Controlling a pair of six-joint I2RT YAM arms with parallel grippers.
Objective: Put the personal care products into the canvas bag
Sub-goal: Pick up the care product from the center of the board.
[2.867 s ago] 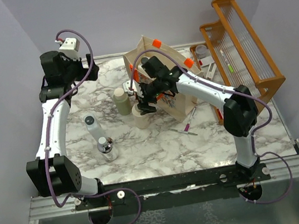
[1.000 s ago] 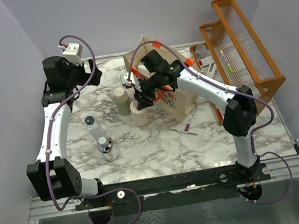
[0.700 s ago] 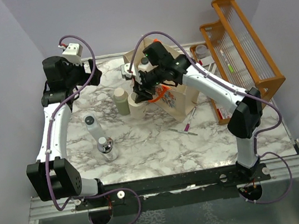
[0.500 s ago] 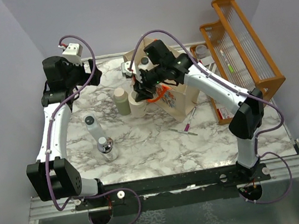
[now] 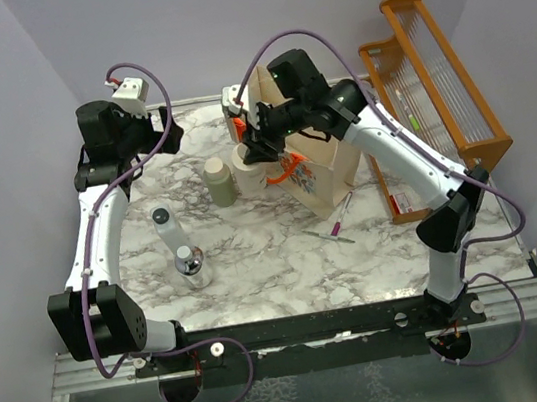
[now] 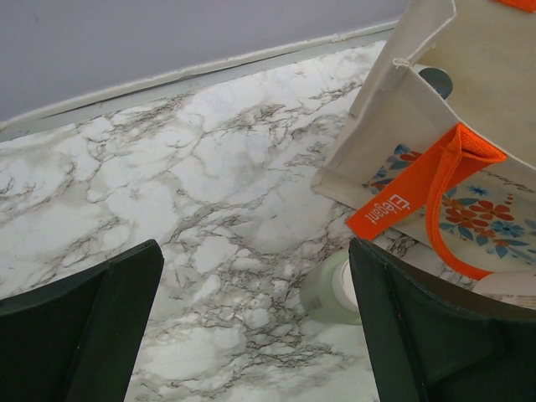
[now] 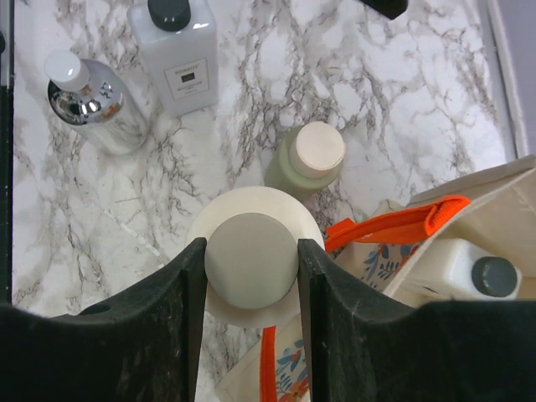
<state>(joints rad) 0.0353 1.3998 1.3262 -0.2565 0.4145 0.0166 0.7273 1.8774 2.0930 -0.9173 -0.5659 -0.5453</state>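
1. Beige bottle (image 7: 239,205) with a pale round cap is being gripped by that cap in the right end effector (image 7: 251,276), just beside the orange handle (image 7: 394,224) of the canvas bag (image 5: 324,178).
2. Olive-green bottle (image 7: 306,159) is standing near the bag; a white grey-capped bottle (image 7: 473,270) is lying inside it.
3. Orange tab (image 6: 387,205) on the bag is reading "Élégant" beside a floral print (image 6: 473,209).
4. Left end effector (image 6: 255,327) is hanging beside the bag, fingers spread apart.

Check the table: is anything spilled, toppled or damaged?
Nothing stands out: the olive-green bottle, white bottle and silvery bottle stand upright, the canvas bag too; no spill shows. Pen-like items lie loose near it.
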